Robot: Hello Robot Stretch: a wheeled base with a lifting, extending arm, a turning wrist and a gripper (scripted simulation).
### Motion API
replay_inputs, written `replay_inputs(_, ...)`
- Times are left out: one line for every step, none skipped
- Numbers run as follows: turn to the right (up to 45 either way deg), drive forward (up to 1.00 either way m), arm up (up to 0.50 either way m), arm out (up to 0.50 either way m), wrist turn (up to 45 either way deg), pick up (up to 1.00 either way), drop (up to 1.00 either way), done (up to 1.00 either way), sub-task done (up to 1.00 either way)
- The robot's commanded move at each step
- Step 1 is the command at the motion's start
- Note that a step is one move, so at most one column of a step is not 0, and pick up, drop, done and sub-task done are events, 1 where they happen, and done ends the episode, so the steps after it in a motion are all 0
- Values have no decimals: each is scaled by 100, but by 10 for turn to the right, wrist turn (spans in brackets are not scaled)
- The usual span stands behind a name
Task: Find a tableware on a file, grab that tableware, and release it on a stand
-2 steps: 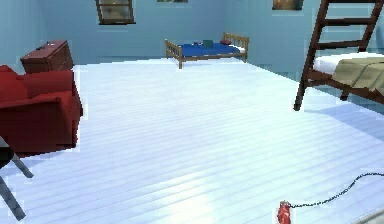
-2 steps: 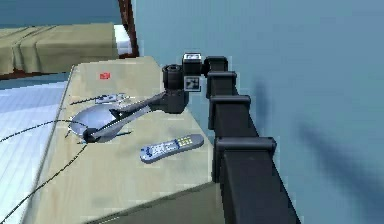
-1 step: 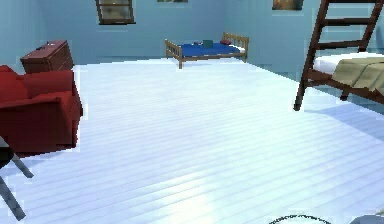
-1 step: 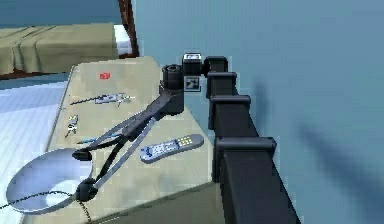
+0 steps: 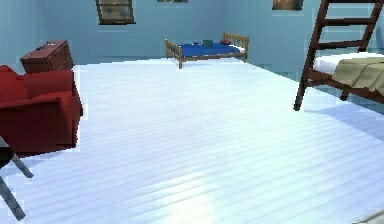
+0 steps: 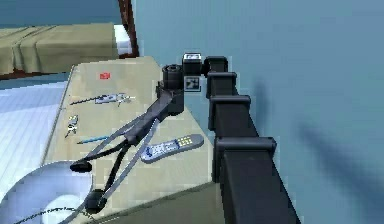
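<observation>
1. A blue-walled bedroom with a pale plank floor (image 5: 200,130). A red armchair (image 5: 40,105) sits at the forward view's left and a small bed (image 5: 207,48) against the far wall.
2. In the arm side view, a tan bench (image 6: 135,80) stands against the wall. It carries a remote (image 6: 170,148), keys (image 6: 72,124) and a white bowl (image 6: 40,195) at its near corner.
3. The bowl is probably the tableware wanted. It rests on the bench, mouth upward.
4. The arm (image 6: 235,120) reaches along the wall, likely so that the tool (image 6: 100,195) can slant back down toward the bowl's rim.
5. The tool's tips end at the bowl. I cannot tell its grip, or whether it has hold of anything.
6. Being round, the bowl has no long axis and points nowhere. Any side of the rim would serve.
</observation>
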Motion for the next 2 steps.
replay_inputs(0,0,0,-26,0,0,0,0,0)
replay_inputs(-450,0,0,0,0,0,0,0,0)
